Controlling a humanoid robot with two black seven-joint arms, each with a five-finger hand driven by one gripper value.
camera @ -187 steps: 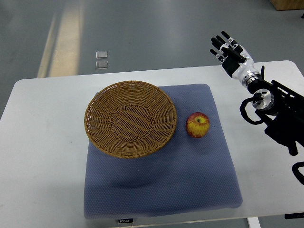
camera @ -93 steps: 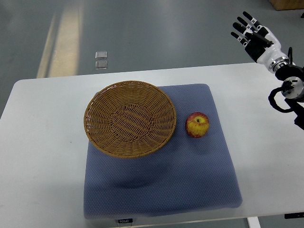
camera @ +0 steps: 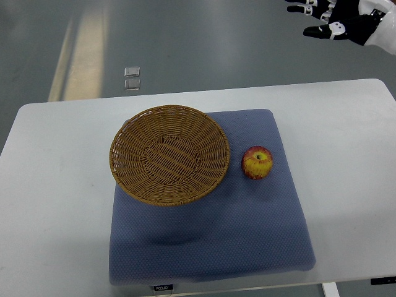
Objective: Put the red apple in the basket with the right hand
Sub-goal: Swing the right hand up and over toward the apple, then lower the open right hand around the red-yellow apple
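Top view: the right hand (camera: pixel 337 18) has pulled away to 1 o'clock, fingers spread, empty; the round red-and-yellow apple (camera: pixel 257 163) waits beside the woven brown basket (camera: pixel 130 133).

A robotics lab or test room, by the look of it: a plain white table (camera: pixel 55 185) with rounded corners stands on a smooth grey floor (camera: pixel 185 43), lit by a pale streak at the upper left of the frame. A blue mat (camera: pixel 210 247) covers the middle of the table, a small label at its lower edge, print too small to read. Two small square plates (camera: pixel 132 78) sit in the floor beyond the table. A black-and-white robot hand (camera: pixel 337 18) shows at the upper right corner.
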